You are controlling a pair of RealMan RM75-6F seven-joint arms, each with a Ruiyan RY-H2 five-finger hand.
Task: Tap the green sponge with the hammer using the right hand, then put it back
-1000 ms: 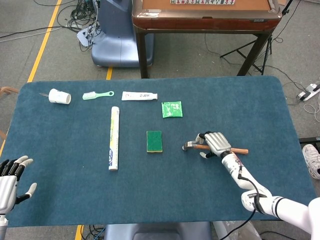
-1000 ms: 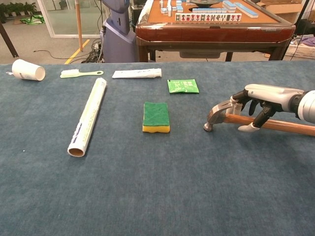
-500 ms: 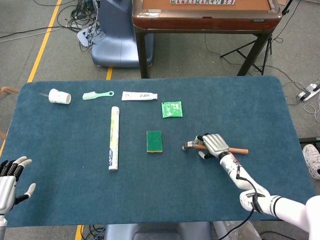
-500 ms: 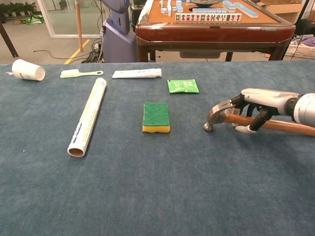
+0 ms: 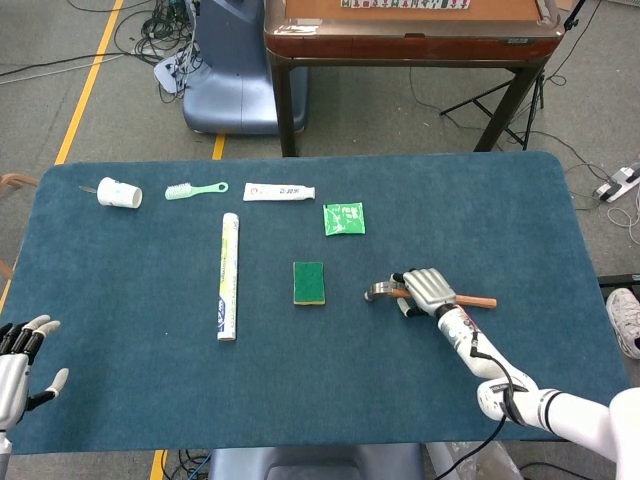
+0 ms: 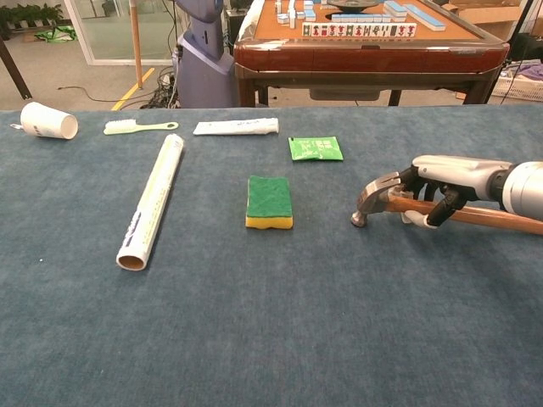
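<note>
One stretch of bare blue cloth is separating the steel-headed, wooden-handled hammer (image 6: 386, 197) from the green-topped, yellow-bottomed rectangular sponge (image 6: 269, 202), which is lying to the left of my right hand (image 6: 445, 180), well apart. I am curling my fingers (image 6: 435, 209) over the handle just behind the head; the hammer is lying on the table, its long axis running left-right with the head pointing toward the sponge. My left hand (image 5: 15, 358) is hovering spread and empty at the left table edge, much farther away.
</note>
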